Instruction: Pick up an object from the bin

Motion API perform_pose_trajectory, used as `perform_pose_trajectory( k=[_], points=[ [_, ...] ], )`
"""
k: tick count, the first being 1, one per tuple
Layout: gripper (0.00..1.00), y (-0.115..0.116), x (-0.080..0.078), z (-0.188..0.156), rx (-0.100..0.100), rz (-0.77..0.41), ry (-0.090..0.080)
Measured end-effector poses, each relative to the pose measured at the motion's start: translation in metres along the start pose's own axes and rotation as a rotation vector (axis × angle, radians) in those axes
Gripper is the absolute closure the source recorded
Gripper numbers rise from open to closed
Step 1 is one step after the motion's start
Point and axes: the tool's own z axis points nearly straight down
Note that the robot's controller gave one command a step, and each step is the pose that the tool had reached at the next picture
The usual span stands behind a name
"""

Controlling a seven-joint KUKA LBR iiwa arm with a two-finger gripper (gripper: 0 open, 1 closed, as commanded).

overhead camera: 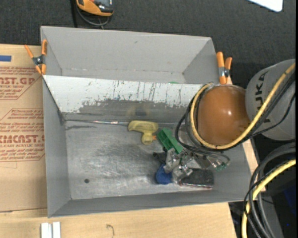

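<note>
Grey metal bin (104, 162) gathers its clutter near-right, so your jaws sit low beside the small blue rounded piece (163, 177) and a dark flat slab (198, 180); clenched or released, you cannot tell.

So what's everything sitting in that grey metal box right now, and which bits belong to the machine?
bin: one, grey metal, middle of the view
curved yellow piece: one, yellow, bin floor near the back wall
green piece: one, green, just right of the yellow one, partly under the arm
small blue thing: one, blue, near the front wall, left of the gripper
flat dark thing: one, black, front right corner
gripper: one, metallic, low over the front right
orange cover: one, orange, on the wrist, ringed by yellow cables
</note>
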Motion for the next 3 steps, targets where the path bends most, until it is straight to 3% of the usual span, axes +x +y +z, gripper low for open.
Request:
perform_pose_trajectory(
  k=[1, 2, 3],
  points=[
    [1.0, -0.007, -0.007, -0.041, -0.007, -0.033, 0.01],
    [1.0, -0.008, -0.003, -0.018, 0.003, 0.001, -0.006],
    [1.0, -0.006, -0.005, -0.194, -0.005, -0.301, 0.003]
  ],
)
